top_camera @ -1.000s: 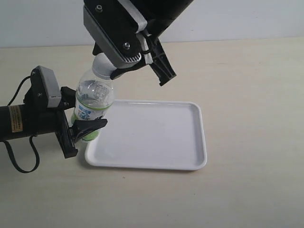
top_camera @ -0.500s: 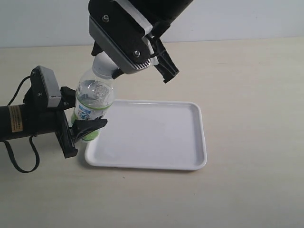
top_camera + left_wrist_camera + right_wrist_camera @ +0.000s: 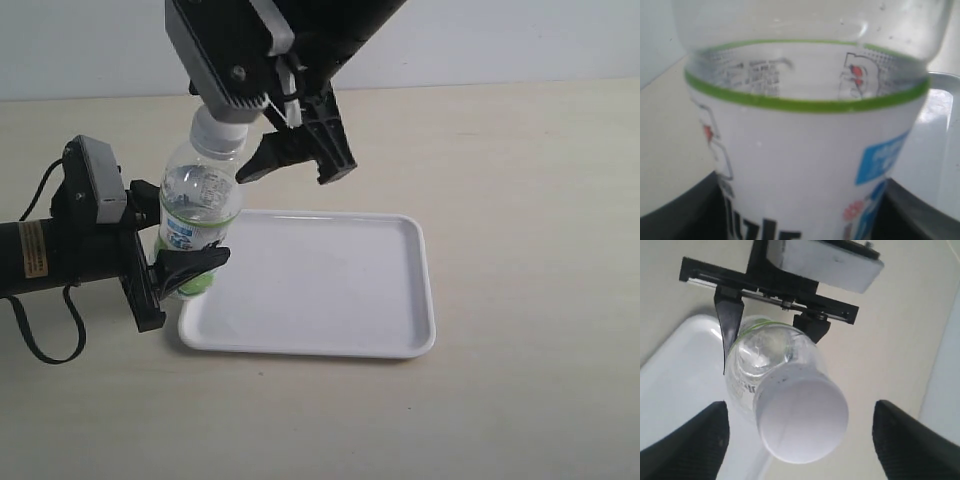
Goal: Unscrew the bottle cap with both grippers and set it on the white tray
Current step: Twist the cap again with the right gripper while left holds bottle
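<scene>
The bottle is held in the air, slightly tilted, over the left edge of the white tray. My left gripper is shut on its labelled lower body, and black fingers press on both sides of the label. The bottle cap is on the neck. My right gripper hangs open over it, with its fingers on either side of the cap and clear of it. In the exterior view its grey block half hides the bottle cap.
The beige tabletop lies all around the tray. The left arm, with its yellow label and a looping black cable, lies along the table at the left. A pale wall runs along the back.
My right gripper has turned in place over the bottle's top, so its fingers now point more downward. The bottle is slightly more upright. The left gripper holds as before.
</scene>
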